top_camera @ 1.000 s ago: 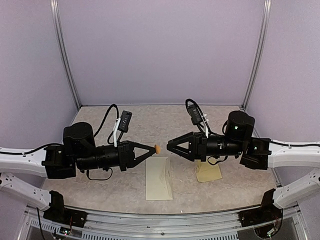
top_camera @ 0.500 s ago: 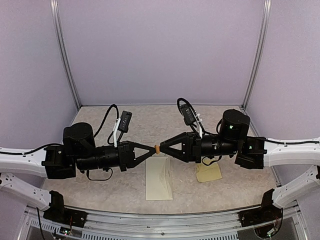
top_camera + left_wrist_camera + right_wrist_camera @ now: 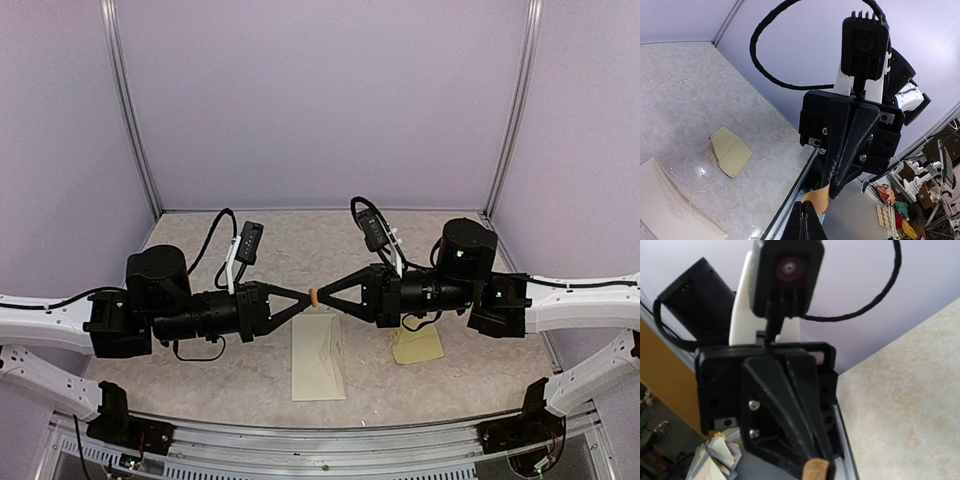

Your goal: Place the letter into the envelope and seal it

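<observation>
– So, where do the arms stand?
– Both reach in from the sides and meet tip to tip above the middle of the table [image 3: 300, 240]. The left gripper [image 3: 306, 296] and the right gripper [image 3: 322, 296] point straight at each other, level, and well off the surface.

– Anything between them?
– Yes, a small round brown sticker [image 3: 314, 296]. It sits exactly where the two tips come together.

– How is the left hand set?
– Its fingers are pressed tight together. In the left wrist view they pinch the near edge of the sticker, which stands up from between them.

– And the right one?
– Its fingers are drawn in to a point as well. Seen from the left wrist, that point bears on the far edge of the same sticker, so both hands appear to have hold of it. The right wrist view shows only the left gripper head-on, with the sticker at the bottom edge of the picture, and none of its own fingers.

– Where is the envelope?
– The envelope [image 3: 318, 360] lies flat on the table, just below and nearer than the meeting tips, with its long side running front to back. Neither gripper touches it. Its far part shows slanting creases, but I cannot tell whether the flap is folded down.

– What else is on the table?
– A yellow-tan sticker sheet [image 3: 418, 346] to the right of the envelope, apart from it and partly under the right arm.
</observation>
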Robot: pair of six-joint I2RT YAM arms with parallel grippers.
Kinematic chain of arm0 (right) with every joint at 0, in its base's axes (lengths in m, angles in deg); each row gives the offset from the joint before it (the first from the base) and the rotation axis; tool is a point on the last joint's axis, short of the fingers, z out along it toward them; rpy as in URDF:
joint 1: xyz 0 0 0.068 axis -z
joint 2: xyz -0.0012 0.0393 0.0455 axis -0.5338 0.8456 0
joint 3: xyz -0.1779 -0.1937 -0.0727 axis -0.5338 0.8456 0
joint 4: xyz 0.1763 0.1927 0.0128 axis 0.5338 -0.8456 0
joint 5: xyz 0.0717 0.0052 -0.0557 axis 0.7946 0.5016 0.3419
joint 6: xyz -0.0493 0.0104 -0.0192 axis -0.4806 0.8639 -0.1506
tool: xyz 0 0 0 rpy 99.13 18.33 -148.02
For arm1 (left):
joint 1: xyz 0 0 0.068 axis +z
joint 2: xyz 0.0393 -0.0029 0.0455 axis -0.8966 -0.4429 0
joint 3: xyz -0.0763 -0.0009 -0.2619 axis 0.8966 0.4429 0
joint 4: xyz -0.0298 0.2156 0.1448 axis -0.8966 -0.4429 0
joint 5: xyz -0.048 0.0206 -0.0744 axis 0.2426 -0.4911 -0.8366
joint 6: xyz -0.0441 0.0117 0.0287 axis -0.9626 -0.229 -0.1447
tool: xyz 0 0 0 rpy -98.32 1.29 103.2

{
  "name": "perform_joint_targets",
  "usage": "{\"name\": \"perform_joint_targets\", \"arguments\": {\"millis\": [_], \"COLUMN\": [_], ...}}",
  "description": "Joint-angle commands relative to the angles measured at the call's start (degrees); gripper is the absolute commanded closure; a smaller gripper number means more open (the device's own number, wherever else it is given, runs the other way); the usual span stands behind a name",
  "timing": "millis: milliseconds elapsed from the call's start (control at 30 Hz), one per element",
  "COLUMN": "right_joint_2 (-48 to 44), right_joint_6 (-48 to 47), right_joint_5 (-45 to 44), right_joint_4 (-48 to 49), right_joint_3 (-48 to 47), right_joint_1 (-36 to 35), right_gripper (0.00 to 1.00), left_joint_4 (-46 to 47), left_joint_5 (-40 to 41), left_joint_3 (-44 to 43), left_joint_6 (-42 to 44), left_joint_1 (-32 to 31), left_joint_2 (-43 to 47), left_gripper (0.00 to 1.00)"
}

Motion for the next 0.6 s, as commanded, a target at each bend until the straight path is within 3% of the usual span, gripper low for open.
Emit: {"name": "perform_joint_targets", "arguments": {"millis": [0, 233, 433, 567], "right_joint_2": [0.6, -0.5, -1.5, -1.2], "right_joint_6": [-0.2, -0.5, -1.7, -1.7], "right_joint_5": [0.6, -1.9, -8.9, -9.8], "right_joint_4": [1.0, 0.8, -4.8, -5.5], "right_joint_3": [-1.2, -0.2, 0.2, 0.3], "right_joint_1": [-0.5, -0.5, -0.5, -0.5], "right_gripper": [1.00, 1.00, 1.00, 1.00], "left_joint_4": [0.6, 0.5, 0.3, 0.5], "left_joint_5": [0.3, 0.3, 0.5, 0.3], "left_joint_3": [0.1, 0.4, 1.1, 1.3], "left_joint_6": [-0.1, -0.1, 0.0, 0.0], "left_joint_1": [-0.3, -0.3, -0.2, -0.1], "left_joint_2": [-0.3, -0.2, 0.6, 1.0], "left_gripper": [1.00, 1.00, 0.65, 0.62]}}
